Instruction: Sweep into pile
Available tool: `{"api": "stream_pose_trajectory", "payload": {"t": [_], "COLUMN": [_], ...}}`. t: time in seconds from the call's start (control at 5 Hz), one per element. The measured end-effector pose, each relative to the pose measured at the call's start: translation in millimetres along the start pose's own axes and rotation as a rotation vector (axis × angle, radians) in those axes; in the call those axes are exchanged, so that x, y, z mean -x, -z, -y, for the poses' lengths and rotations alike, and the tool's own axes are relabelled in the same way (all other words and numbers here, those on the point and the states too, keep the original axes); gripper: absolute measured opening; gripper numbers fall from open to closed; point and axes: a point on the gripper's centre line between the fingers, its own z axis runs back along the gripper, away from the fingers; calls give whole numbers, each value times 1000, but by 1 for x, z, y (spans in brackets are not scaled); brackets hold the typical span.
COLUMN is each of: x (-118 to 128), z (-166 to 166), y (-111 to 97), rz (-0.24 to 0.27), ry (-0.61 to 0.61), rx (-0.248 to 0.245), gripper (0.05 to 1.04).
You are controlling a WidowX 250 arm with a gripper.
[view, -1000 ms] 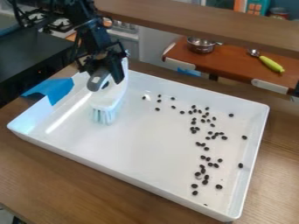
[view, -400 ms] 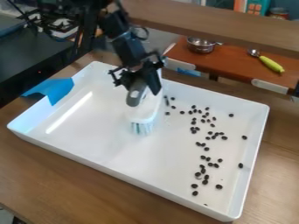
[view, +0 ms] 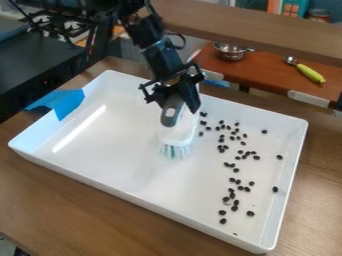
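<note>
Beans (view: 256, 157), small and dark, lie scattered over the right part of a white tray, to the right of the black pincer (view: 180, 98). The pincer is closed around the grey handle of a brush (view: 177, 134), gripping it from above. Below the grip, the brush's white head slants down and its pale bristles (view: 175, 151) point at the tray floor.

Just beside the head, on its right, sit a few beans. From there the rest spread in a loose, uneven band toward the near right corner of the tray (view: 133, 196). Some are bunched close together. Others sit singly, including several nearer the right wall.

Blue tape (view: 65, 104) covers part of the tray's left rim. The tray stands on a brown wooden bench (view: 67, 215). The robot arm (view: 160, 55) comes in from the upper left and angles down over the far part of the tray.

Farther back, past a wooden beam (view: 267, 29), a metal pot (view: 229, 51) stands on a red-brown board (view: 264, 75). A yellow-green object (view: 310, 73) lies there too, next to a small shiny metal piece (view: 290, 60). At the upper left are a black surface (view: 33, 62) and part of a stove (view: 57, 27).
</note>
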Motion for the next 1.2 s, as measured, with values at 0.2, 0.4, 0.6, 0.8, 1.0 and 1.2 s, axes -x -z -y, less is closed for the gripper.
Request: {"api": "stream_pose_trajectory", "payload": {"t": [0.2, 0.4, 0.6, 0.8, 1.0, 1.2], "x": [-1, 0, 4, 10, 10, 14], "z": [12, 29, 53, 75, 87, 101], "y": [11, 24, 40, 54, 60, 68], "rz": [3, -2, -12, -39, -50, -65], "ry": [12, 27, 41, 69, 67, 103], "rx": [1, 9, 27, 48, 64, 73], "gripper": [495, 495, 494, 494, 494, 494]}}
